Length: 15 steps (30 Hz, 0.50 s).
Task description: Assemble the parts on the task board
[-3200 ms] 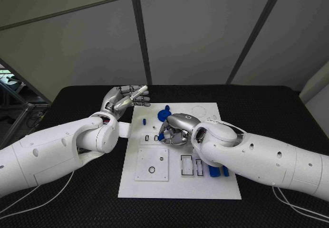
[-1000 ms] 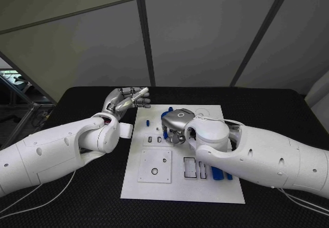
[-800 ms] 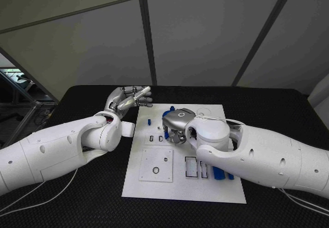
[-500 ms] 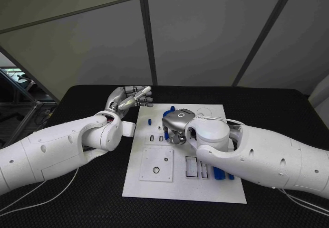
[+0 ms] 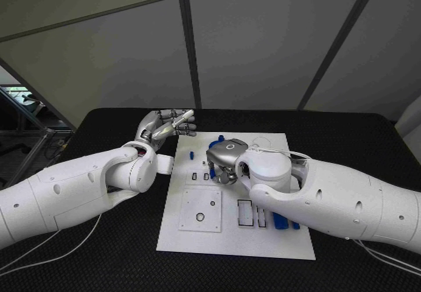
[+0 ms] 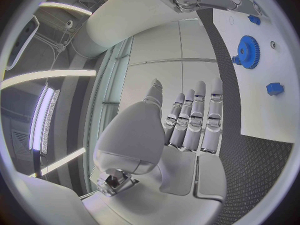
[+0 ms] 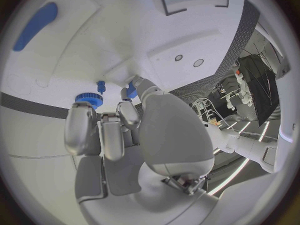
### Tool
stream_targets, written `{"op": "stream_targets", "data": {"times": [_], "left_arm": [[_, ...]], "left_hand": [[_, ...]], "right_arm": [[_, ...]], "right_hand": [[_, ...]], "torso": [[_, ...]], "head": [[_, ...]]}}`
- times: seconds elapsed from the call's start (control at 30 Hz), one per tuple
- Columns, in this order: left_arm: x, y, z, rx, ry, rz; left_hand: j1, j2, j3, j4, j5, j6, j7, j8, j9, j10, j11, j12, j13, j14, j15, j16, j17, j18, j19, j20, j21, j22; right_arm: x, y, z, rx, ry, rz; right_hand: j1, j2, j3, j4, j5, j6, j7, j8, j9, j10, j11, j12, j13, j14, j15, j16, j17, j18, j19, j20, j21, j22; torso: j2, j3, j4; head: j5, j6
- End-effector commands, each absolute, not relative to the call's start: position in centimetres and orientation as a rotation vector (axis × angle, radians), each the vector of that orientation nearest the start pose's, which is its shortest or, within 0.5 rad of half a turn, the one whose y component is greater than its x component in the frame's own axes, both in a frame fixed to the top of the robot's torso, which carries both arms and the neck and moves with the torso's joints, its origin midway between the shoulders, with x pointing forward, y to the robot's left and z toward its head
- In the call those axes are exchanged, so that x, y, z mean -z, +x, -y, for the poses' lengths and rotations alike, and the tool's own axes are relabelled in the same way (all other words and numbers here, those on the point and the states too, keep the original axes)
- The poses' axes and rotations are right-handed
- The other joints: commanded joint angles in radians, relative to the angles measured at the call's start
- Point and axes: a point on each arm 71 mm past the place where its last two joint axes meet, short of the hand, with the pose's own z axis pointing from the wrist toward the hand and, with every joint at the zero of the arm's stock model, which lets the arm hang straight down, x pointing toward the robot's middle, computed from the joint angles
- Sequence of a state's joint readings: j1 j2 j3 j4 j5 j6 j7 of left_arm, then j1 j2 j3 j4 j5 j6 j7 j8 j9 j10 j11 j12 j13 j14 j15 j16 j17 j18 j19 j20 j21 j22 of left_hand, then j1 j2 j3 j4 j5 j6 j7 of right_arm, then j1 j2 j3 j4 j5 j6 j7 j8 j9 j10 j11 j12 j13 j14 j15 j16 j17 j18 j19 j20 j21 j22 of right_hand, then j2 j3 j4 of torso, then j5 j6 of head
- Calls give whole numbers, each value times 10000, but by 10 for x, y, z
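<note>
right hand (image 5: 224, 159) curled low over task board (image 5: 235, 243), near blue gear (image 7: 89, 99); hold on part unclear. left hand (image 5: 165, 128) raised beside board's far corner, fingers straight, holding nothing.

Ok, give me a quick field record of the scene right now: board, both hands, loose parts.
board: white rectangular task board on the black table
left hand: silver left hand raised beside the board's far left corner, fingers apart, holding nothing
right hand: silver right hand over the board's middle, fingers curled down; contents hidden
gear: blue toothed gear on the board
oblong parts: blue oblong pieces near the board's right edge
</note>
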State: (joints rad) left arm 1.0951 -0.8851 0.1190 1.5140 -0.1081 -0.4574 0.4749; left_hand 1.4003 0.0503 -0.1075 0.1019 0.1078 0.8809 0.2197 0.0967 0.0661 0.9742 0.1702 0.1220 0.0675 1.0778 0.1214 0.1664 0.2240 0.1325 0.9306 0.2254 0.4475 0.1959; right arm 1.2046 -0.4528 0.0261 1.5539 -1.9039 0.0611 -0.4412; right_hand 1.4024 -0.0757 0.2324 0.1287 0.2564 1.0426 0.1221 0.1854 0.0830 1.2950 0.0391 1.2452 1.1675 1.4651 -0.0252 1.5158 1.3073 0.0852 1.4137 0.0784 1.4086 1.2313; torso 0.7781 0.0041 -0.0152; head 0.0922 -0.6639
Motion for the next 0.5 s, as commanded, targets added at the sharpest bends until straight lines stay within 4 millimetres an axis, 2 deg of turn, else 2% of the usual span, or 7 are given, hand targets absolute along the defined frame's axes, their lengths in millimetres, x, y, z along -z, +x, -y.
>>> {"op": "stream_targets", "data": {"times": [0.03,0.5], "left_arm": [[163,495,-245,14470,-10463,-11824],[163,495,-245,14464,-10478,-11846]], "left_hand": [[20,93,-7,-55,29,26,27,-35,-8,10,50,-65,-2,-56,24,-34,9,472,-73,-12,-2,1],[17,93,-10,-59,29,23,29,-41,-8,7,52,-71,-2,-56,25,-41,16,473,-78,-10,-1,2]], "right_arm": [[157,454,9,-4207,-6694,-16427],[159,454,9,-4135,-6771,-16518]], "right_hand": [[-137,5,61,12,37,-126,50,-77,-38,-107,24,-112,-67,797,-69,-77,1451,-176,-30,-40,-12,-25],[-245,-113,59,13,7,-274,110,-157,-73,-223,74,-239,-198,786,-30,-107,1408,-167,-59,-13,-50,-82]], "torso": [[-6,-1,-2],[-8,-4,1]], "head": [[11,-6],[20,-11]]}}
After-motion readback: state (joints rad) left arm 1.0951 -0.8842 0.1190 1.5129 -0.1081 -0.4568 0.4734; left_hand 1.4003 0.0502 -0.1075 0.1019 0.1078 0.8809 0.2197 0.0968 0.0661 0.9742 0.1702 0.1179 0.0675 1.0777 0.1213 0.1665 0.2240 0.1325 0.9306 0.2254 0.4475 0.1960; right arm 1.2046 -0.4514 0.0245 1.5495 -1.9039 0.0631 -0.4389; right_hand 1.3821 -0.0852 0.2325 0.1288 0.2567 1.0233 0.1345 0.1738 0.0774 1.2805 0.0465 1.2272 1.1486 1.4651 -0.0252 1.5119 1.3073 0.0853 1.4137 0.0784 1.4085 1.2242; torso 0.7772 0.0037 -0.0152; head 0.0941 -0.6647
